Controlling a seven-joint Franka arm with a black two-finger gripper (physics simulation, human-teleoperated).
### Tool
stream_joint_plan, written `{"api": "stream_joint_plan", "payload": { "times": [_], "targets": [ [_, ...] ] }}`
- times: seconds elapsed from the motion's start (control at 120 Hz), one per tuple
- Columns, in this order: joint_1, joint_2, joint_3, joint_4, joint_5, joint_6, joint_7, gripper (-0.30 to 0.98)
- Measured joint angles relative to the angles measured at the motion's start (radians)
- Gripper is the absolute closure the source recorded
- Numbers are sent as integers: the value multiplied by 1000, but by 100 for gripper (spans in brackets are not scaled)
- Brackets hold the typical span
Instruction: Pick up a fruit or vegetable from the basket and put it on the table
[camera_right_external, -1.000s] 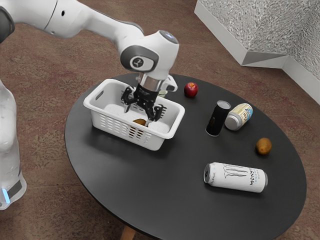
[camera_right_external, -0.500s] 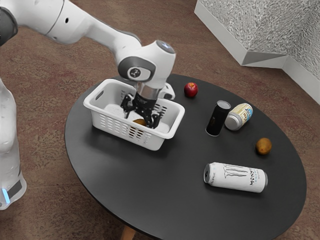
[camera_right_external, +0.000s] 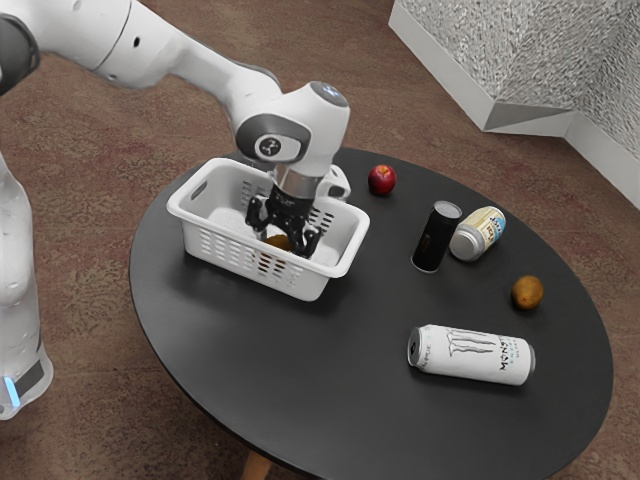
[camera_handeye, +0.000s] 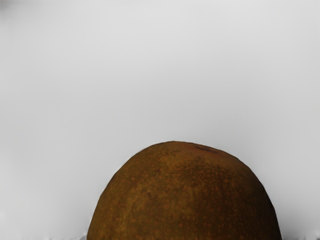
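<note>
Down inside the slotted, smooth white basket (camera_right_external: 312, 284), the black gripper (camera_right_external: 281, 245) is closed to the width of the brown fruit (camera_handeye: 185, 195), with a finger against either side. The fruit is rounded, its skin finely speckled. Beyond stands the matte, dark round table (camera_right_external: 300, 370). Compared with the earlier frame, the fingers are nearer together and the fruit has shifted slightly.

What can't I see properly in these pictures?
- Brown fruit: the basket's slotted wall and the gripper partly hide it in the exterior view; the wrist view's lower edge cuts it off.
- Lying jar's label: too small to read, exterior view.
- Table leg: cut off by the exterior view's lower edge.
</note>
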Motion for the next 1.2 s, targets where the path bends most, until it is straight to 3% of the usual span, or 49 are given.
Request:
{"api": "stream_joint_plan", "payload": {
  "times": [0.15,0.283,0.458,0.675,0.767,0.858,1.017,1.108,1.2],
  "targets": [
    [2,-45,-6,71,5,-104,-3,50],
    [9,-50,-7,220,11,-288,-6,49],
    [5,-24,-44,425,71,-514,-3,52],
    [-13,284,-66,870,210,-692,63,52],
    [34,433,-81,1020,244,-732,112,51],
    [118,550,-190,1128,290,-750,161,52],
    [177,603,-406,1169,393,-756,230,51],
    [242,696,-558,1257,474,-751,266,51],
    [258,738,-633,1293,536,-739,298,51]
  ]
}}
